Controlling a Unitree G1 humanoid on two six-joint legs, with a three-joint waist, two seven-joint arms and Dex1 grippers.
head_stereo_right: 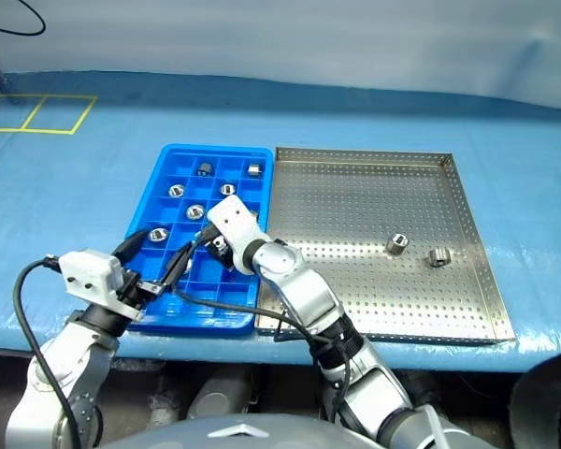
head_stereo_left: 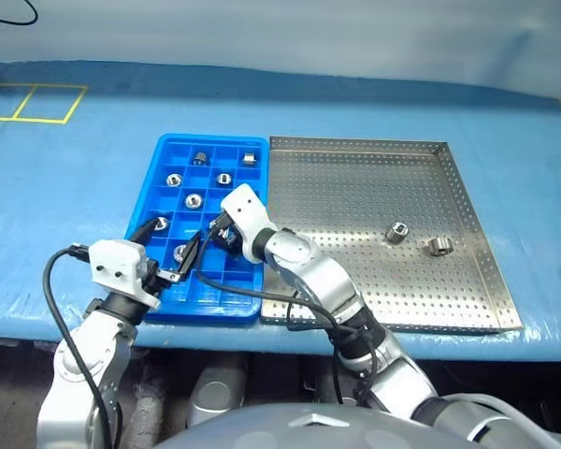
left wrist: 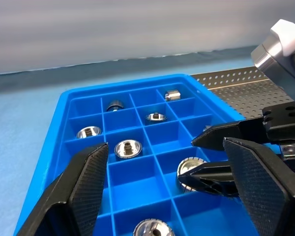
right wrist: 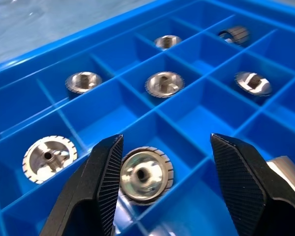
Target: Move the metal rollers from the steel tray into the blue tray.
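no readable writing anywhere. right pincer (right wrist: 162, 182) spread wide over the blue tray (head_stereo_left: 168, 150), a metal roller (right wrist: 141, 174) lying loose in the compartment between its fingers. left pincer (left wrist: 167, 191) wide, empty, at the tray's near edge. two rollers (head_stereo_left: 396, 232) on the steel tray (head_stereo_left: 355, 159), right side, on the blue bench (head_stereo_left: 75, 187).

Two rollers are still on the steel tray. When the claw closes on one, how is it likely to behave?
The left roller stands on end, so it is probably stable. The right roller seems to lie on its side and may roll across the steel tray if nudged. Both look like solid, shiny metal: likely rigid, heavy for their size, and somewhat slippery between the fingers.
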